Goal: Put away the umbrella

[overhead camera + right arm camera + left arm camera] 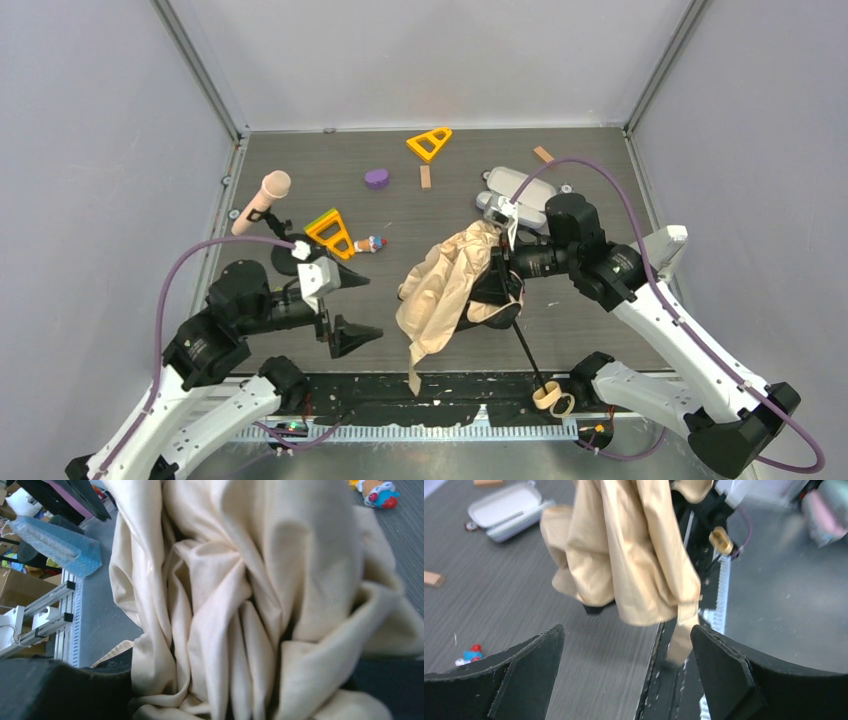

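Observation:
The umbrella (445, 290) hangs in the middle of the table with its pale beige canopy crumpled and loose. Its thin black shaft (528, 355) slants down to the tan handle (546, 397) with its wrist loop at the near edge. My right gripper (497, 288) is shut on the umbrella; bunched fabric (240, 605) fills the right wrist view between its dark fingers (50, 690). My left gripper (375, 306) is open and empty, to the left of the canopy. In the left wrist view the canopy (624, 555) hangs ahead of the gripper (626, 675), apart from it.
A pink-headed microphone (262, 200) on a black stand is at the left. A lavender-grey case (520, 192) lies behind the right arm. Two triangle toys (430, 143) (332, 232), a purple piece (377, 178), a small toy figure (372, 243) and wood blocks (425, 176) lie scattered behind.

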